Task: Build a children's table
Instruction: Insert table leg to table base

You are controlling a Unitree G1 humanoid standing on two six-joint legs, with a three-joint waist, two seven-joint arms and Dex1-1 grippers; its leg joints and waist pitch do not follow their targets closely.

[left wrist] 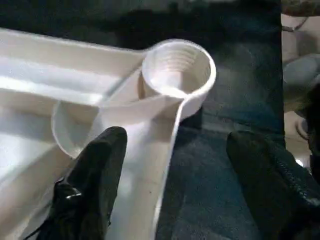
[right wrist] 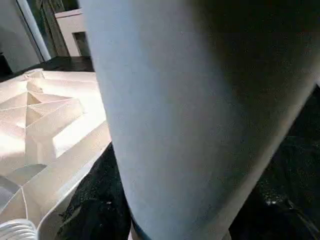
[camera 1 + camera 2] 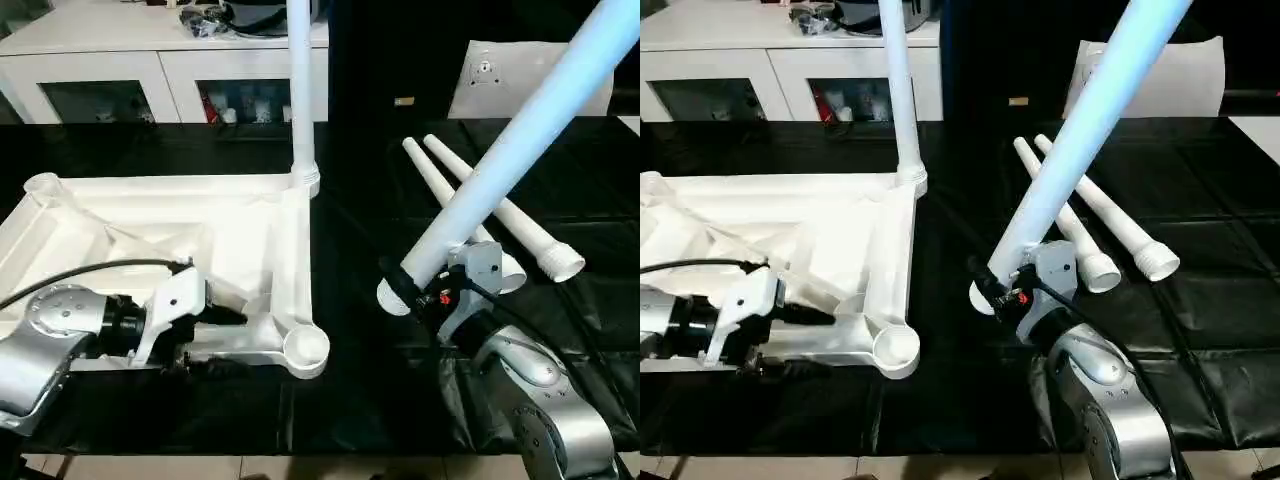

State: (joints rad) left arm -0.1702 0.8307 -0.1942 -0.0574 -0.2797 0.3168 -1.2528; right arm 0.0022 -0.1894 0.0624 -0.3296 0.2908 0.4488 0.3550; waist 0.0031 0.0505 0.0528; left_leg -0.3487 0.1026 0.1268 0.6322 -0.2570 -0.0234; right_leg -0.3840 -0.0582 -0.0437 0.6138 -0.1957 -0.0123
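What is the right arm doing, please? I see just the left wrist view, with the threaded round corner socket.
Observer: The right gripper holds a long white tapered plastic tube leg, tilted, beside the white plastic ribbed tabletop.
Operator: Is any leg fitted?
Observer: Yes, one leg stands upright in the far corner socket.
Operator: And the others?
Observer: Two legs lie on the black table cover.

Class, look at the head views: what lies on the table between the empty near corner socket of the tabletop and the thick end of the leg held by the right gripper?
Nothing: in the left eye view the stretch between socket and held leg is bare black table cover.
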